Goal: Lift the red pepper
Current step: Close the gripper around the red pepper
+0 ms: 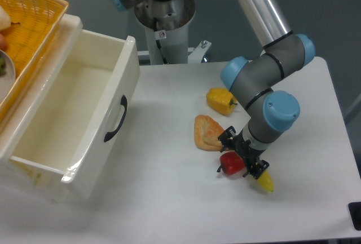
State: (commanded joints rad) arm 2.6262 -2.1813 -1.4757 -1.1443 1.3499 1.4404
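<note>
The red pepper [231,163] is small and glossy with a dark stem at its left, and lies on the white table right of centre, near the front. My gripper [243,154] points down directly over and just behind it. The black fingers [227,136] are spread apart, one by the toast and one by the banana. The jaws are open, and I cannot tell whether they touch the pepper. The pepper's back side is hidden by the gripper.
A yellow pepper [221,100] lies behind the gripper. A slice of toast [206,132] lies just left of it. A banana [265,183] tip sticks out at the gripper's lower right. An open white drawer [115,103] and a yellow basket [34,24] are at left.
</note>
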